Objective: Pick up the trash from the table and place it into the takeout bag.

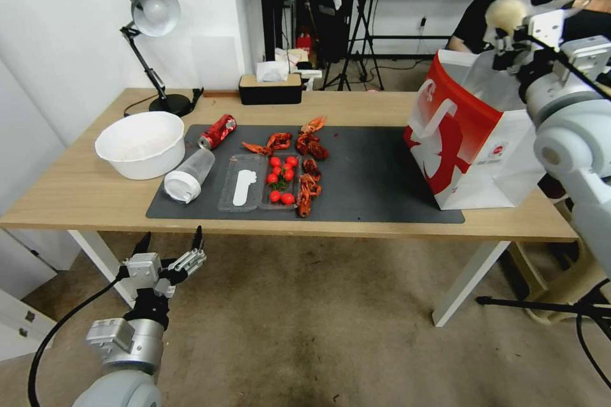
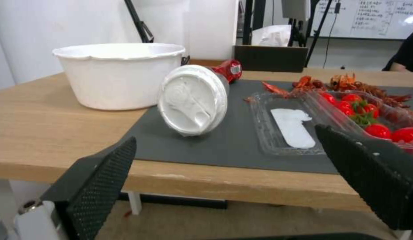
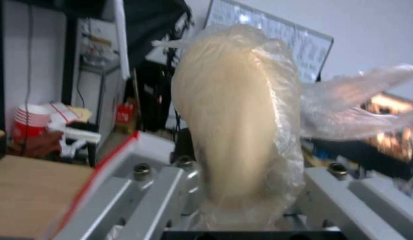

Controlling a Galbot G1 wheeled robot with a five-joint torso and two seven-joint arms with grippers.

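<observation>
One pincer (image 1: 509, 35) grips bagged lump (image 1: 507, 14) above takeout bag (image 1: 468, 133).

Bagged beige lump (image 1: 507, 13) seemingly above takeout bag (image 1: 468, 133)

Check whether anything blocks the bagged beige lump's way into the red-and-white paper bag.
Nothing visible does. The right gripper holds the clear bag with beige lump above the red-and-white paper takeout bag, whose mouth is open.

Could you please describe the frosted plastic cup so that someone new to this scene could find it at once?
Start at the long light-wood table and its dark grey mat. At the mat's left end, beside the large white basin, the frosted plastic cup lies on its side. Its white lid and cloudy wall set it apart from the dented red soda can behind it.
</observation>
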